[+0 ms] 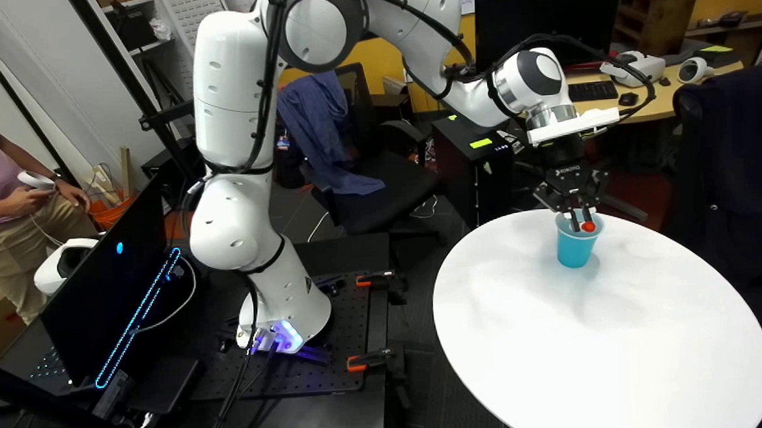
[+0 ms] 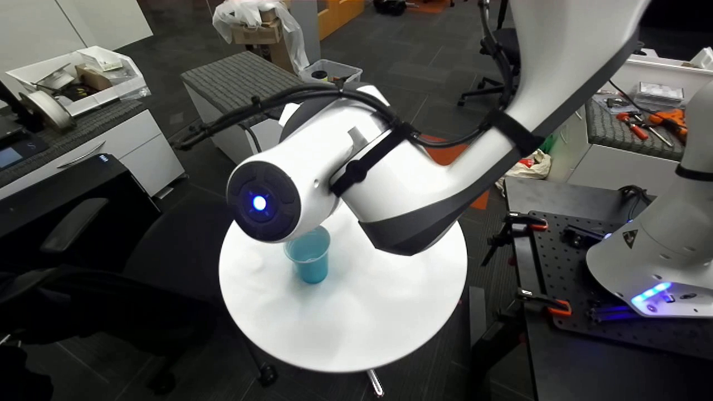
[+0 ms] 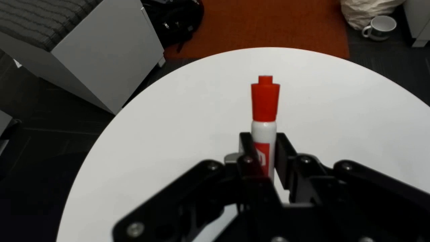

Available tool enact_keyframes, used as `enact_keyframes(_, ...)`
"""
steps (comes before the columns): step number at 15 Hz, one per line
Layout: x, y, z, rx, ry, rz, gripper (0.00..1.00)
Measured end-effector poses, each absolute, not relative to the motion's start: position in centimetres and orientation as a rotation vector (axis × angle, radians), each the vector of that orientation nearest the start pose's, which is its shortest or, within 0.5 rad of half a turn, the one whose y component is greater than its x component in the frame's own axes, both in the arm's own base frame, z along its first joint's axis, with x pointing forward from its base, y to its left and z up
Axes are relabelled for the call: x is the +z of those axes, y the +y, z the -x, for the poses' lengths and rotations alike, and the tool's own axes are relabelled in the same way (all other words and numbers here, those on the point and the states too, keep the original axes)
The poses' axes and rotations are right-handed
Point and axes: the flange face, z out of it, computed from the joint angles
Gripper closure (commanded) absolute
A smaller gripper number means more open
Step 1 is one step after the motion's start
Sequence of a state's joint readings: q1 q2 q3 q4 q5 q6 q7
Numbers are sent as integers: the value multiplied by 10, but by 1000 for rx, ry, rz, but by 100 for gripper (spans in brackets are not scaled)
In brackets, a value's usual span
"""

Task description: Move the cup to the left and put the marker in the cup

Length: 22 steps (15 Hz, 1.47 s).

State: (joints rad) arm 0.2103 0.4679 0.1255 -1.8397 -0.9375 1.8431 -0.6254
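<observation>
Pincer [image 3: 263, 138] clamped narrowly, red-capped marker [image 3: 265, 124] between, pads [image 3: 284, 151] against both sides

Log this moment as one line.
gripper: holding marker | cup: upright on white table | marker in cup: not yet

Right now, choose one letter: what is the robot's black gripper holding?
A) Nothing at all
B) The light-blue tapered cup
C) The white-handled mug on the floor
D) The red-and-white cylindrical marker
D: in the wrist view, the red-and-white cylindrical marker is clamped between the two fingers of the gripper.
</observation>
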Motion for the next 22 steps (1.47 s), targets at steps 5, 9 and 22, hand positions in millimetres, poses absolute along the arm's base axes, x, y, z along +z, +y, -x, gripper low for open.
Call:
enact_keyframes(5,251,151,-612,-714,1564,-1639,95)
enact_keyframes(9,239,164,-620,-730,1586,-1558,95)
enact_keyframes(22,211,206,-625,-771,1629,-1454,95)
